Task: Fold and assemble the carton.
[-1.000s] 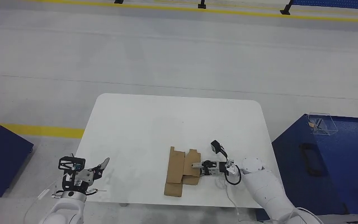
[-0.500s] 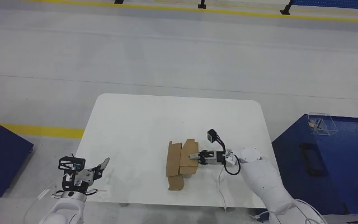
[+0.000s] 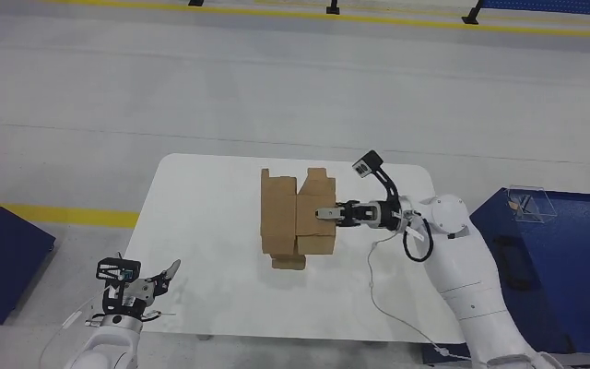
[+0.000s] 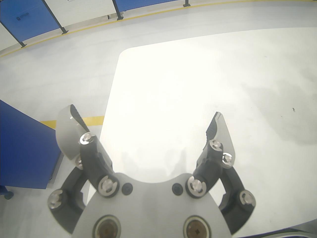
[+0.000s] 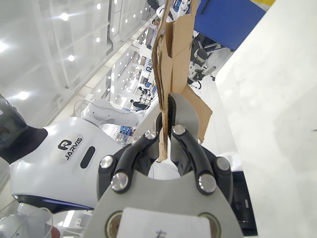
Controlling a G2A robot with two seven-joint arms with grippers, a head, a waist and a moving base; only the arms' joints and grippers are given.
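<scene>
A flattened brown carton [image 3: 293, 220] hangs in the air above the middle of the white table [image 3: 203, 203], flaps sticking out at its upper and lower edges. My right gripper [image 3: 324, 214] is shut on the carton's right edge. In the right wrist view the carton [image 5: 171, 58] runs edge-on away from the shut gripper [image 5: 165, 102], one flap splayed toward the table. My left gripper [image 3: 166, 273] sits at the table's near left corner, open with nothing in it; in the left wrist view its fingers [image 4: 218, 127] stand wide apart over bare tabletop [image 4: 198, 80].
A blue cabinet [image 3: 516, 267] stands right of the table with a clear plastic holder [image 3: 529, 203] on it. Another blue panel [image 3: 18, 258] stands off the table's left side. A thin cable [image 3: 373, 277] trails from the right arm across the table.
My right gripper has lifted the carton off the table's near side and carried it up and toward the table's middle. The left arm has stayed still.
</scene>
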